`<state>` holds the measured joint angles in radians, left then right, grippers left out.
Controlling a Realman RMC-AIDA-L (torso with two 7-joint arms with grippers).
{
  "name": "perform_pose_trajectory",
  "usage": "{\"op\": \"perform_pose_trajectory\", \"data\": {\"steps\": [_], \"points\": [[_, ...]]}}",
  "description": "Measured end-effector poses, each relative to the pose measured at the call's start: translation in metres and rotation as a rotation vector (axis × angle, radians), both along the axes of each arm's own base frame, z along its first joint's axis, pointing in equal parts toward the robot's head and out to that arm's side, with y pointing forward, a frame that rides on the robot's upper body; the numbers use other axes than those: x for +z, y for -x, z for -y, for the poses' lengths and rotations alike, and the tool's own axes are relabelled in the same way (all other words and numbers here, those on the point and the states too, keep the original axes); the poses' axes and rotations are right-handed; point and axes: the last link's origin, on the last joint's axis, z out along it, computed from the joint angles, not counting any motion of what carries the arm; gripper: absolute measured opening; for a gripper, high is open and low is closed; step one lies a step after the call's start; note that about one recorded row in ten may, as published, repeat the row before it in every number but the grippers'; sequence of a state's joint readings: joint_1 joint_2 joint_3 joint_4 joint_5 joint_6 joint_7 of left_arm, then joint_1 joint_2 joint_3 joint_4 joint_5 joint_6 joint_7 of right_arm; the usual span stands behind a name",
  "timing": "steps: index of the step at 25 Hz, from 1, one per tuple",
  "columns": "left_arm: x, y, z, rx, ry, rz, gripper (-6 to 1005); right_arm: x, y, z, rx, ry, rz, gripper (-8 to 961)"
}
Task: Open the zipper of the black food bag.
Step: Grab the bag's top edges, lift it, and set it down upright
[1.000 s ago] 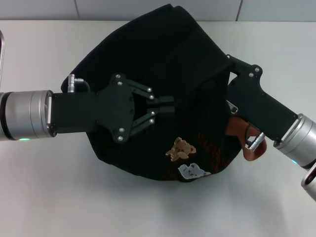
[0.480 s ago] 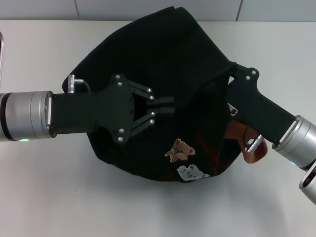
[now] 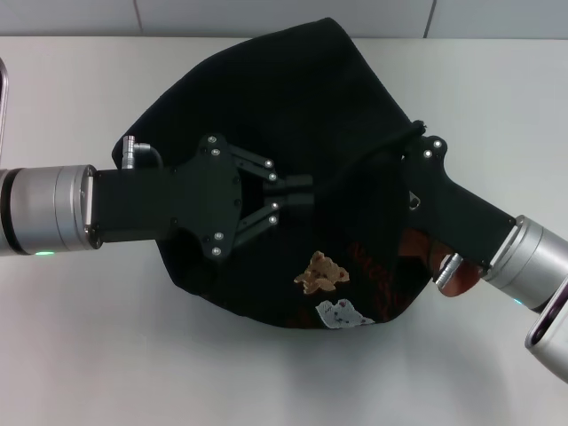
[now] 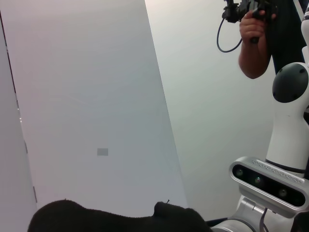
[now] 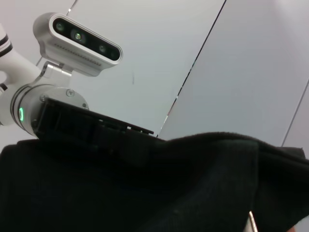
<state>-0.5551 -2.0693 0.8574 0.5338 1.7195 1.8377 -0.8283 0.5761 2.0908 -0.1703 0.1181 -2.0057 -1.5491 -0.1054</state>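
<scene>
The black food bag point(image 3: 275, 98) lies slumped in the middle of the white table, its tan bear patch point(image 3: 321, 272) and white patch point(image 3: 342, 312) facing the near side. My left gripper point(image 3: 300, 191) reaches in from the left, shut on a fold of the bag's top fabric. From the right, my right gripper point(image 3: 410, 142) presses into the bag's right side, where a taut ridge of fabric runs up to it. A small silver pull of the zipper point(image 3: 414, 202) shows beside the right gripper's body. A rust-brown strap point(image 3: 424, 247) pokes out under that arm. The right wrist view shows the bag's black fabric point(image 5: 145, 193) close up.
White table point(image 3: 106, 355) spreads around the bag, with a tiled wall behind it. A metal edge point(image 3: 3, 89) shows at the far left. In the left wrist view a person's arm point(image 4: 253, 43) holds a device beyond the robot's right arm.
My right gripper has pushed leftward into the bag, moving its top a little toward the near side and shifting the patches slightly. The left arm has held still.
</scene>
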Motion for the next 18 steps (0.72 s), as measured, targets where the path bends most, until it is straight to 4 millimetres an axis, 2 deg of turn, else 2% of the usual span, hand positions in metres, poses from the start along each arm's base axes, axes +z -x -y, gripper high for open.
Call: {"op": "perform_pose_trajectory", "data": {"steps": [7, 18], "points": [[0.0000, 0.0000, 0.0000, -0.001, -0.001, 0.000, 73, -0.0032, 0.0012, 0.0027, 0.034, 0.013, 0.026, 348], [0.0000, 0.0006, 0.0004, 0.001, -0.001, 0.000, 73, -0.0045, 0.0022, 0.0037, 0.060, -0.006, 0.048, -3]]}}
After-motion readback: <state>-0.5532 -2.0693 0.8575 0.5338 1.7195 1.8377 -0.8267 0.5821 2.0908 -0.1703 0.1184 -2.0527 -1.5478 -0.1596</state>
